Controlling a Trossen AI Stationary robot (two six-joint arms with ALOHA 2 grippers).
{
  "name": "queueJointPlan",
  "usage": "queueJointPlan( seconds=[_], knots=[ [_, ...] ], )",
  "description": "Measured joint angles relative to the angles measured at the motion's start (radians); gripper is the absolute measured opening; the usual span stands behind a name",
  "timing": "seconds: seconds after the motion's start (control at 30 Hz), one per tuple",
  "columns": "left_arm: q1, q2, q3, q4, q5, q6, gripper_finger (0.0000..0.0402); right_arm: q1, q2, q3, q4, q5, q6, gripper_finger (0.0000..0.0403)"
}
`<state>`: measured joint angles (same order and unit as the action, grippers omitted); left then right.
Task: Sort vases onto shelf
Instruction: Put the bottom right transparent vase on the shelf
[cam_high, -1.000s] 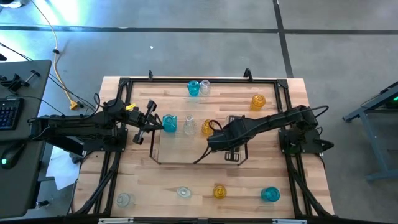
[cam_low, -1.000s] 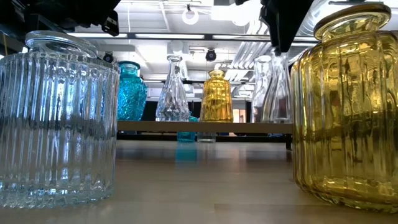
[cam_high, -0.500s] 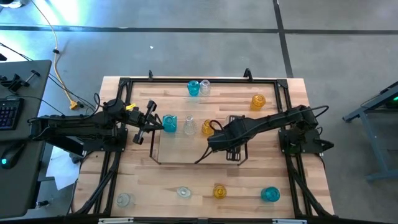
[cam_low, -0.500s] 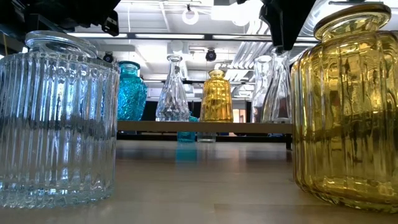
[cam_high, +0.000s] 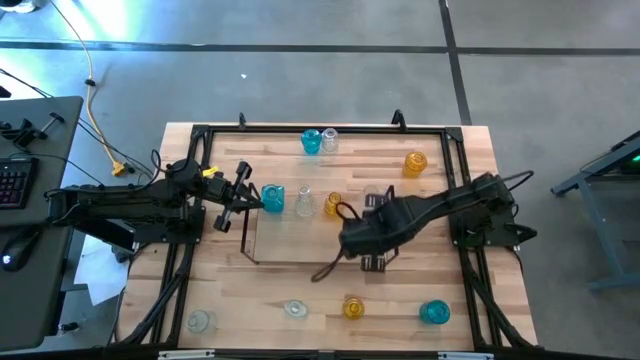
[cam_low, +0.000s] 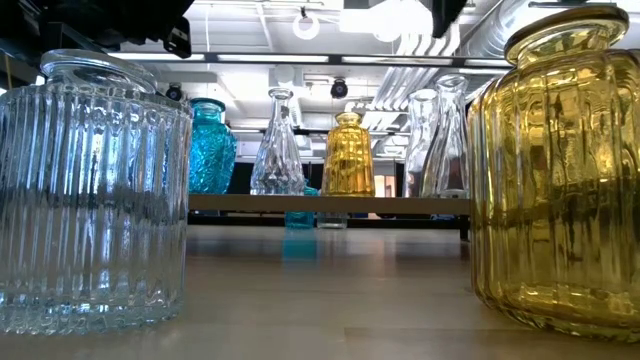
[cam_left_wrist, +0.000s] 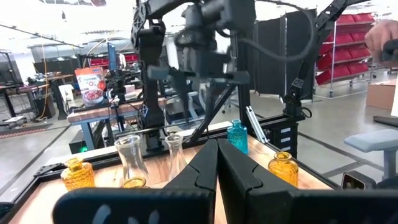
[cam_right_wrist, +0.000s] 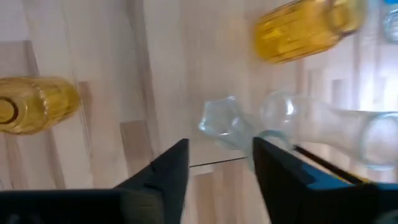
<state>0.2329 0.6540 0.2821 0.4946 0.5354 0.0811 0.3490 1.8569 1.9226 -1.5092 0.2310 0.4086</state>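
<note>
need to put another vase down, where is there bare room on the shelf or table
The shelf is free along its near half, in front of the row of blue vase, clear vase and amber vase. Bare table lies between the shelf and the front row of vases. Around the right gripper, over the shelf's right end, it is crowded.

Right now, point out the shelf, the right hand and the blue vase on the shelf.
shelf (cam_high: 290, 243), high view, bare wood surface.
right hand (cam_right_wrist: 217, 165), right wrist view, gap midway between its fingertips.
blue vase (cam_high: 272, 198), high view, top of its body.
</note>
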Motion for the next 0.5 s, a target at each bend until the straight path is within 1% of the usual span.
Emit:
queueJointPlan(
  seconds=[0.2, 0.27, 0.33, 0.5],
  knots=[
    [0.0, 0.0, 0.0, 0.0, 0.0, 0.001, 0.0, 0.021, 0.0, -0.119, 0.057, -0.024, 0.053, 0.0041],
    [0.0, 0.0, 0.0, -0.001, 0.0, 0.001, 0.0, 0.021, 0.0, -0.16, 0.077, -0.024, 0.062, 0.0013],
    [0.0, 0.0, 0.0, -0.001, 0.0, 0.001, 0.0, 0.019, 0.0, -0.202, 0.093, -0.024, 0.063, 0.0007],
    [0.0, 0.0, 0.0, -0.001, 0.0, 0.001, 0.0, -0.001, 0.0, -0.286, 0.147, -0.022, 0.087, 0.0022]
  ],
)
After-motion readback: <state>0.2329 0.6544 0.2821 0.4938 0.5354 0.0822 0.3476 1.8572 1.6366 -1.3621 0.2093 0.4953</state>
